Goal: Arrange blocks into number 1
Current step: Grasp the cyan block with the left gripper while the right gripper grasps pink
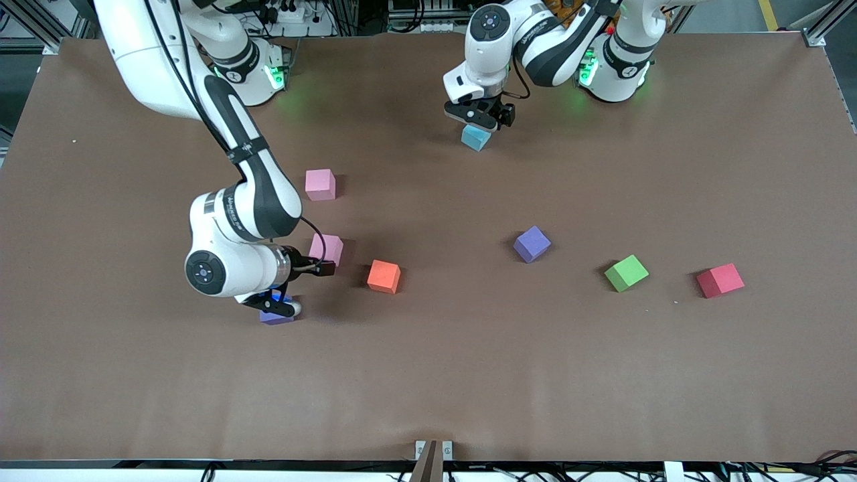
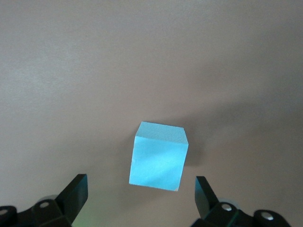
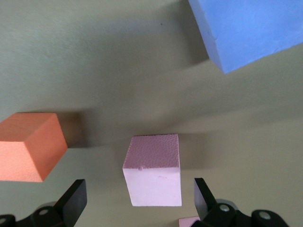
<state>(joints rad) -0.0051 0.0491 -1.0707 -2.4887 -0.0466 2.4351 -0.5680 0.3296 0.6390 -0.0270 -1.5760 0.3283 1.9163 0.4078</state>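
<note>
Two pink blocks (image 1: pixel 320 184) (image 1: pixel 328 248), two purple (image 1: pixel 532 243) (image 1: pixel 276 317), one each orange (image 1: pixel 383 276), green (image 1: pixel 626 272), light blue (image 1: pixel 476 137), red cube (image 1: pixel 720 280) at three o'clock. Left gripper (image 2: pixel 141 198) and right gripper (image 3: pixel 140 202) both stand open, holding nothing.

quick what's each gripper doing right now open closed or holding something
Left gripper: open, empty, over the light blue foam cube.
Right gripper: open, empty, over a pink foam cube.

Count on the brown tabletop (image 1: pixel 602 375), foam cubes only:

- Pink matte foam cubes: two (image 1: pixel 320 184) (image 1: pixel 329 248).
- Purple matte foam cubes: two (image 1: pixel 532 244) (image 1: pixel 274 317).
- Light blue matte foam cube: one (image 1: pixel 476 138).
- Orange matte foam cube: one (image 1: pixel 383 276).
- Green matte foam cube: one (image 1: pixel 626 273).
- Red matte foam cube: one (image 1: pixel 720 280).

Total: eight cubes.
</note>
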